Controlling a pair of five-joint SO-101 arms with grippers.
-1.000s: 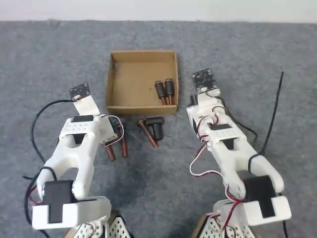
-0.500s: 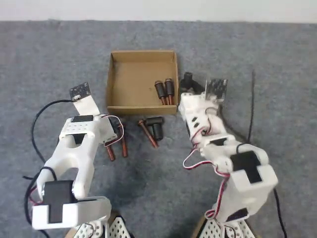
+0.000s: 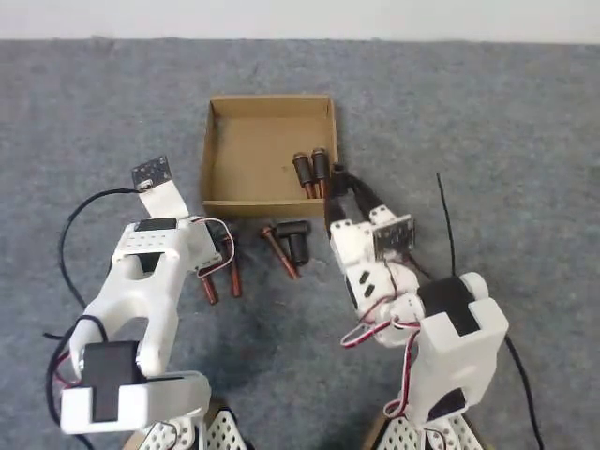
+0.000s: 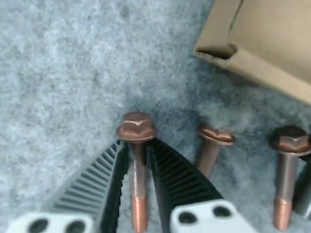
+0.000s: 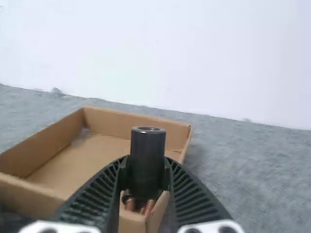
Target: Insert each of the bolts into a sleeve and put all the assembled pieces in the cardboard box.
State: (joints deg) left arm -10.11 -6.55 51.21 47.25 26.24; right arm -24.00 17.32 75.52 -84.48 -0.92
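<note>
While the left gripper (image 4: 136,145) pinches the held bolt (image 4: 135,127) by its shank, lower left of centre on the carpet (image 3: 112,94), a second bolt (image 4: 211,148) lies just beside it. Mid-frame: third bolt (image 3: 279,251) beside a bare sleeve (image 3: 296,240). The right gripper (image 5: 146,162) clamps a held sleeve (image 5: 147,145) at the right wall of the cardboard box (image 3: 262,208). Two assembled pieces (image 3: 312,172) lie inside; three, I judge, remain.

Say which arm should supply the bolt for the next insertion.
Left. The left gripper is closed around a bolt lying on the carpet. The right gripper is full: it holds a sleeve upright, bore up, by the cardboard box, ready to receive the bolt.
</note>
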